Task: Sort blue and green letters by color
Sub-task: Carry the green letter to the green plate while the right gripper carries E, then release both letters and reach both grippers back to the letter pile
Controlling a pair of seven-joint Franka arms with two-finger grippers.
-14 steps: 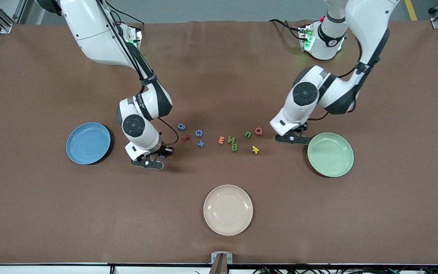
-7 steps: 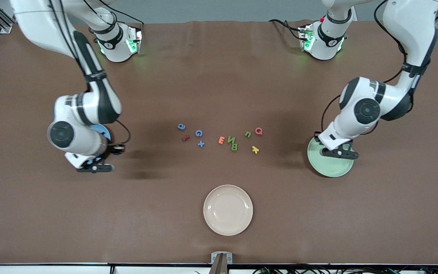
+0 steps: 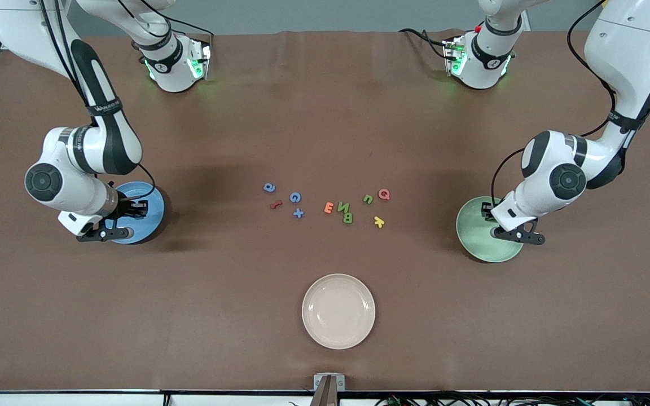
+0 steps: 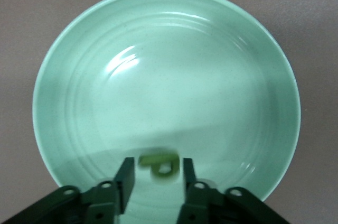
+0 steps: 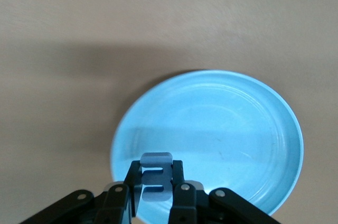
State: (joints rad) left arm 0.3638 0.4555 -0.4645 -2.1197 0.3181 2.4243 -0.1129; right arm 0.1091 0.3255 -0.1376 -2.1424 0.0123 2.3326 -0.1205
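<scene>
Overhead, brown-clothed table (image 3: 325, 113), grey floor.

Brown table (image 3: 325, 113), blue plate (image 3: 153, 211), pale green plate (image 3: 474, 237), cream plate (image 3: 338, 311), yellow letter (image 3: 378, 221)

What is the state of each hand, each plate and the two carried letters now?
Left hand: open, over green plate.
Green letter: released, between the fingers.
Right hand: shut on blue letter, over blue plate.
Beige plate: empty.
</scene>
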